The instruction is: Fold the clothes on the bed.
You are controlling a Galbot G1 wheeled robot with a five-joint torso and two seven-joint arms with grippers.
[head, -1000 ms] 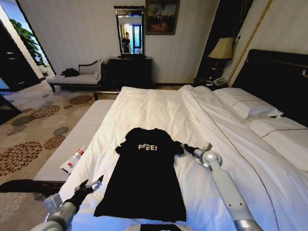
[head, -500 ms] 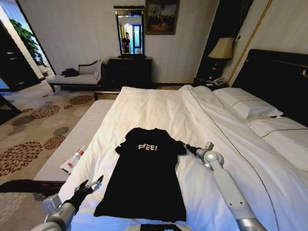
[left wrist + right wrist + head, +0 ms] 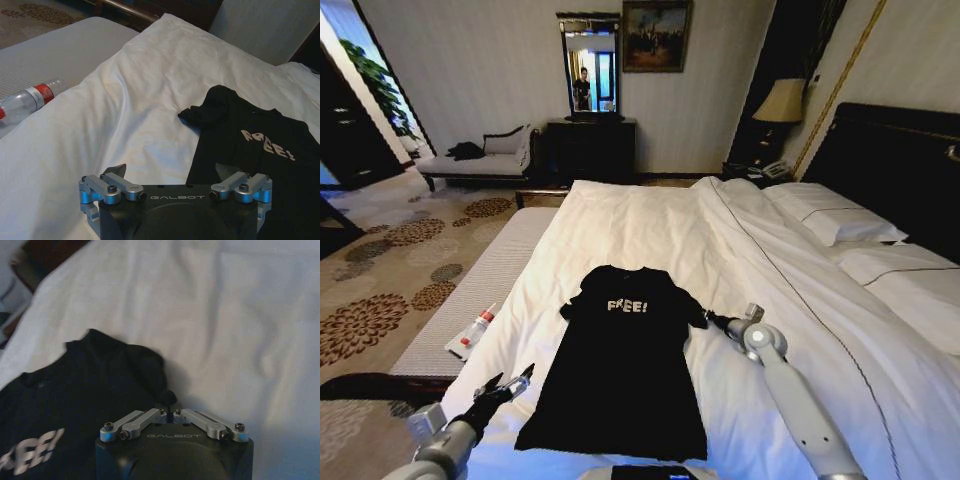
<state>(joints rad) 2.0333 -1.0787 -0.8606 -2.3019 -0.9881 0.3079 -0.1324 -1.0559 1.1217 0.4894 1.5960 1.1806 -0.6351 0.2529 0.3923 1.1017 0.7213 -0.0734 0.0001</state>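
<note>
The clothes are one black T-shirt [image 3: 625, 365] with white "FREE!" lettering, lying flat and face up on the white duvet of the bed [image 3: 720, 230]. My left gripper [image 3: 512, 385] hovers open just off the shirt's lower left edge. In the left wrist view its fingers [image 3: 116, 172] stand wide apart, with the T-shirt [image 3: 250, 140] ahead of them. My right gripper [image 3: 710, 320] is at the tip of the shirt's right sleeve. The right wrist view shows the right gripper [image 3: 170, 400] shut, its tips at the bunched sleeve [image 3: 147, 365], which looks pinched.
A clear plastic bottle [image 3: 475, 330] lies on the grey bench [image 3: 480, 280] along the bed's left side. White pillows [image 3: 830, 220] and a dark headboard [image 3: 895, 160] are on the right. A chaise longue [image 3: 480, 160] and dresser stand by the far wall.
My right gripper has drawn back toward me and slightly rightward, and the sleeve tip has followed it. The left arm has stayed put.
</note>
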